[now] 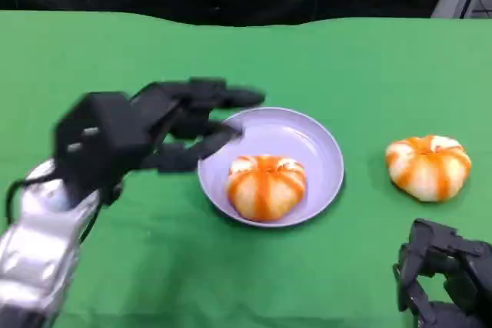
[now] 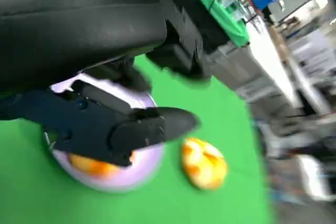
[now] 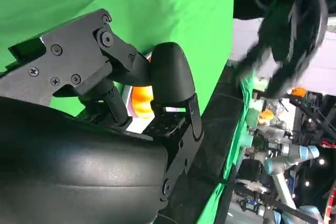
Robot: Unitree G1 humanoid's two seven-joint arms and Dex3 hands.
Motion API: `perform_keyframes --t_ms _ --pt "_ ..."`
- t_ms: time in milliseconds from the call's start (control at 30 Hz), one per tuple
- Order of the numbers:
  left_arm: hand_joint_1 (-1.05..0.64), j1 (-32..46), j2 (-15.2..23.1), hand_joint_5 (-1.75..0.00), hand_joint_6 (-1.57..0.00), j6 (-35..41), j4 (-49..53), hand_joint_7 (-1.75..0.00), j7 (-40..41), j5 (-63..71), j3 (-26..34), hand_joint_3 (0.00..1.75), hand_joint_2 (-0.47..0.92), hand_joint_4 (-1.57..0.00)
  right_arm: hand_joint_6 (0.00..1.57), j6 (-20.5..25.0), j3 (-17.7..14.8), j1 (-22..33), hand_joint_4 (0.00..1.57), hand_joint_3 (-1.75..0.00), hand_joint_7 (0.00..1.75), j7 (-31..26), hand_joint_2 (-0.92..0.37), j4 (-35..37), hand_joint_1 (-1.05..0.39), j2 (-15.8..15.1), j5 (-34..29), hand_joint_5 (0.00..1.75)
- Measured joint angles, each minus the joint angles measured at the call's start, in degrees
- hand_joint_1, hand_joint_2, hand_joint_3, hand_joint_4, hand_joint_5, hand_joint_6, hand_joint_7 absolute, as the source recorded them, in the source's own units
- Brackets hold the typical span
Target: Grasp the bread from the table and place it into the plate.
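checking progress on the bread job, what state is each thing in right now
plate: upright on the green table, one bread in it
bread in plate: resting there, nothing touching it
second bread: on the table right of the plate, untouched
left hand: empty, fingers spread above the plate's left rim
right hand: low by the table's near edge, holding nothing

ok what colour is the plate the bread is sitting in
Pale lavender purple, plain with no pattern; the plate shows best in the head view.
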Motion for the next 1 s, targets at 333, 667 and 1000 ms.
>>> perform_keyframes --t_ms 333,667,1000 --pt "0.05 31.3 3.7 -1.75 -0.67 10.55 -17.64 -1.74 -6.21 -19.84 13.67 1.2 0.69 -0.85 0.69 0.26 -0.29 0.99 0.81 -1.06 1.64 0.21 -0.64 -1.58 -0.16 -0.92 0.29 1.75" --pt "0.04 38.82 -1.04 -1.75 -0.68 1.75 -8.86 -1.75 -10.52 -21.18 14.16 1.14 0.72 -0.88 0.69 0.6 -1.3 0.79 0.8 -1.02 1.63 0.98 -0.67 -1.42 -0.15 -2.37 1.18 1.75" --pt "0.05 37.89 -3.54 -1.75 -0.68 -0.18 -8.87 -1.75 -9.92 -21.33 14.01 1.21 0.68 -0.86 0.7 0.66 -1.79 0.77 0.82 -1.04 1.65 2.21 -0.67 -1.18 -0.14 -2.4 1.98 1.75"
